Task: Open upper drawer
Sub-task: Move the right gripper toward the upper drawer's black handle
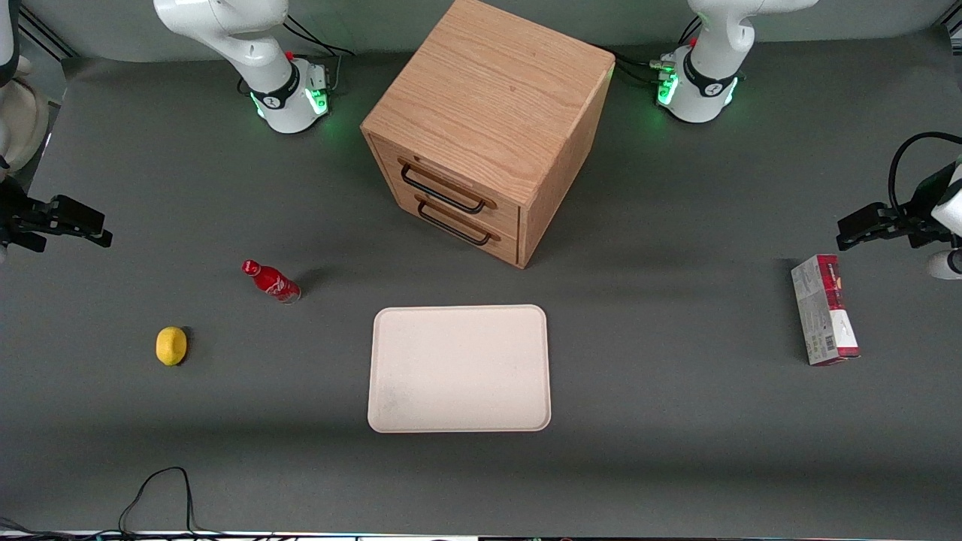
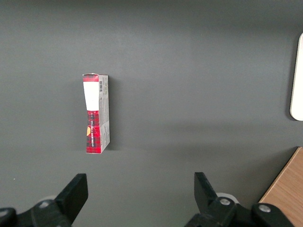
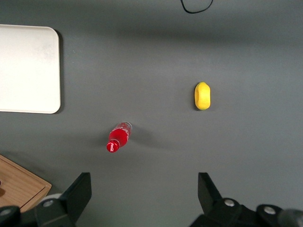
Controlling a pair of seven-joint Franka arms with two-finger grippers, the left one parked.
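jaws spread, gripper (image 3: pixel 142 194) hovers well apart from upper drawer (image 1: pixel 451 188).

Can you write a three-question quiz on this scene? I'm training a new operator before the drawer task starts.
1. True or false: the upper drawer is already pulled out of the cabinet.
2. Which is nearer the front camera: the lemon or the red bottle?
3. Multiple choice: the right arm's hand is
A. shut on the drawer handle
B. open, above the table at the working arm's end
C. resting on the tray

Key
1. False: both drawers sit closed.
2. The lemon.
3. B: its fingers stand apart, holding nothing, far from the cabinet.
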